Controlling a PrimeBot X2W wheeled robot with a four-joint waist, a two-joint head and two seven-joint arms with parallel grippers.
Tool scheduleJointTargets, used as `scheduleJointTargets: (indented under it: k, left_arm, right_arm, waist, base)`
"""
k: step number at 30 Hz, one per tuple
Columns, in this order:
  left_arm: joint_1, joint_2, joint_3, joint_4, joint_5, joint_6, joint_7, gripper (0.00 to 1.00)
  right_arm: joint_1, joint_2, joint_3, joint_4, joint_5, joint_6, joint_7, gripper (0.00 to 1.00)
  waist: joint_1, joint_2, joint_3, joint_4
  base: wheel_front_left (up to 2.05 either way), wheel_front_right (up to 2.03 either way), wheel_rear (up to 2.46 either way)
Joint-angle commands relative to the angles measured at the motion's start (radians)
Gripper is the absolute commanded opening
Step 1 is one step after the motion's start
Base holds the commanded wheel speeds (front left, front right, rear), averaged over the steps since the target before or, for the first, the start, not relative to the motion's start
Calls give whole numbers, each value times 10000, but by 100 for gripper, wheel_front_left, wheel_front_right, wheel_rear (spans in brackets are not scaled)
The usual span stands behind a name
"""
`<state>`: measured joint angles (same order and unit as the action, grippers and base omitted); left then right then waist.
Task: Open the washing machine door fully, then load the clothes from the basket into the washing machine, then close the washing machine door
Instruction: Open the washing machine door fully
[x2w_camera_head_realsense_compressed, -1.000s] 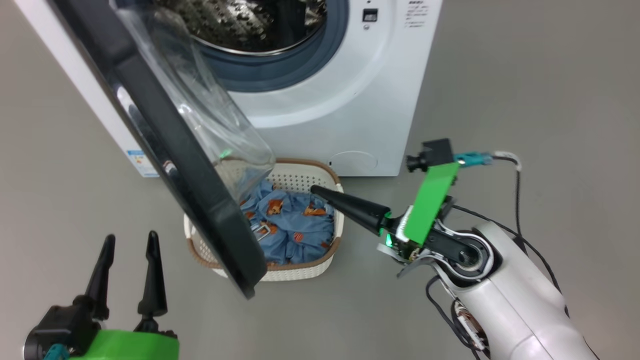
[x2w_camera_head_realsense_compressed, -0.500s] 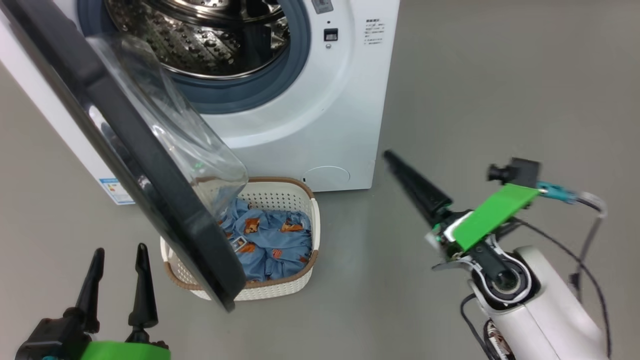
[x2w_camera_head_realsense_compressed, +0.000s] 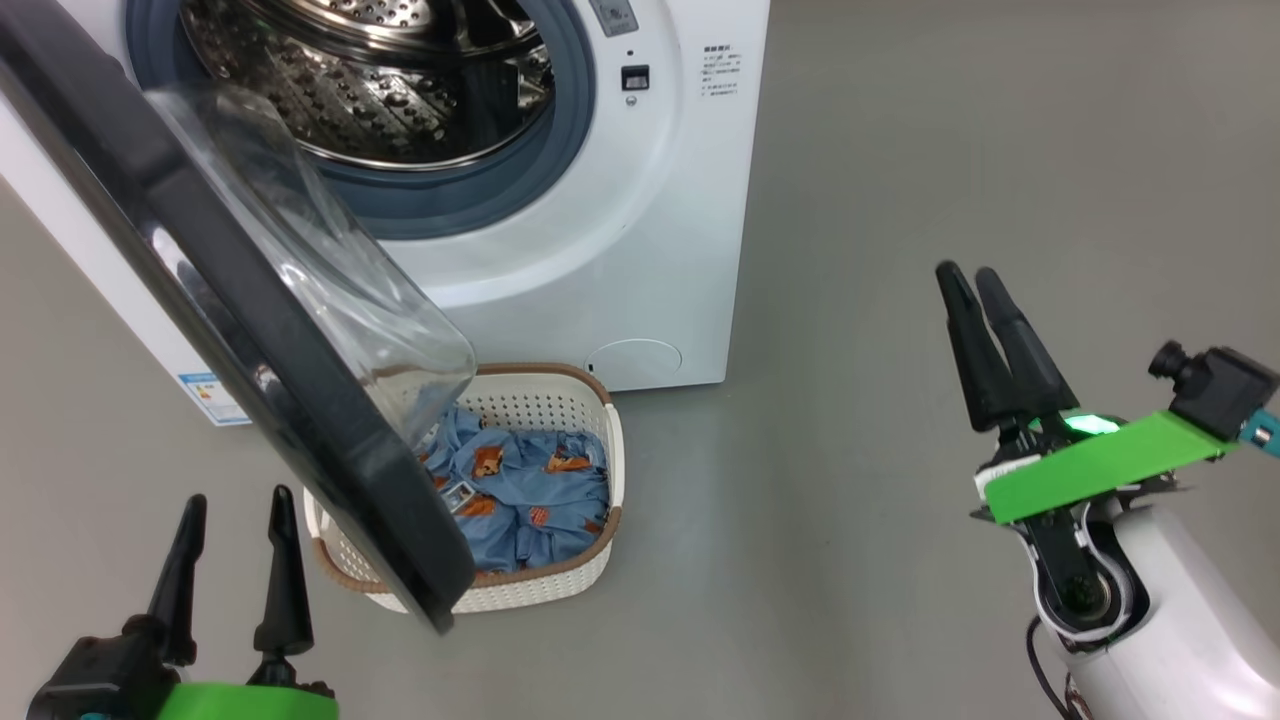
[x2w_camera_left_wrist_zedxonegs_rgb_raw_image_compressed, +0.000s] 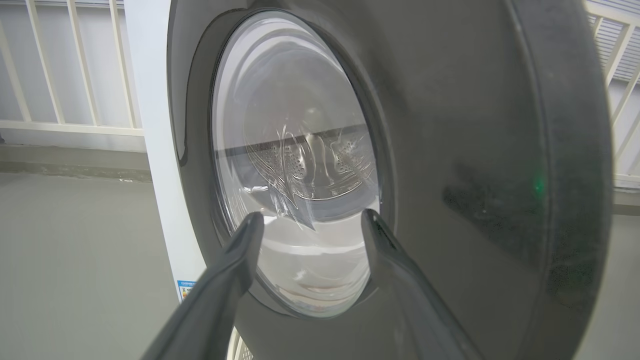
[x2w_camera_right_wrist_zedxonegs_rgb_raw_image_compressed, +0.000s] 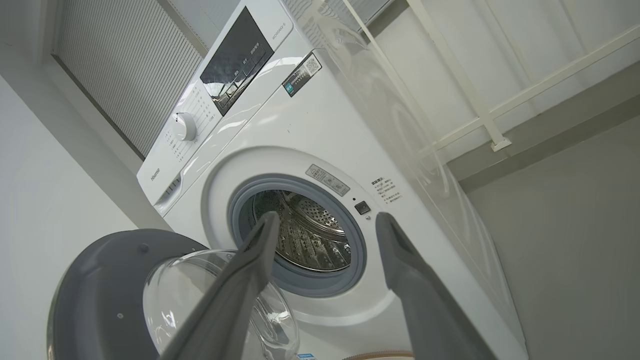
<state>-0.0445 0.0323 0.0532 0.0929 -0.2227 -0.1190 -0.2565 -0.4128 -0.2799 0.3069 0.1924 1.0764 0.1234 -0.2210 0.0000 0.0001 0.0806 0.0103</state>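
Both spread, empty: left claw (x2w_camera_head_realsense_compressed: 238, 495), right claw (x2w_camera_head_realsense_compressed: 965, 272). Hook the washing machine door (x2w_camera_head_realsense_compressed: 240, 340) just ahead of left claw; swing it fully wide

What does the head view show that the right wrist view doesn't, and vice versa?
Head view: the clothes lying in the basket, and the open left gripper. Right wrist view: the control panel and dial along the top front. Both: the washing machine, its door open, the steel drum, and the right gripper, open and empty.
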Motion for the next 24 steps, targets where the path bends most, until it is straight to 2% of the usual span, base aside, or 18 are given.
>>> scheduleJointTargets:
  k: [1,4,6,16,24]
  left_arm:
    - [-67,179,343,-308,-24,-33,-53,100]
    - [-11,179,312,-331,-44,-28,-53,100]
    - [36,179,266,-351,-72,-7,-53,100]
    - [163,179,72,-384,-114,120,-53,100]
    - [262,179,-11,-380,-108,238,-53,100]
  right_arm:
    - [126,-15,70,-203,-229,73,-140,100]
    - [379,-156,-94,-184,-1290,73,-306,100]
    - [722,-133,-405,-310,-2591,73,-383,100]
    - [2305,589,-1855,-1067,-6481,73,-405,100]
    - [3220,1248,-2665,-1292,-8474,73,-406,100]
  waist:
    - [0,-1,-36,-30]
    - [0,-1,-59,-58]
    - [0,-1,-69,-68]
    - [0,-1,-130,-58]
    - [0,-1,-203,-35]
  base:
    - [0,0,0]
    - [0,0,0]
    - [0,0,0]
    - [0,0,0]
    - [0,0,0]
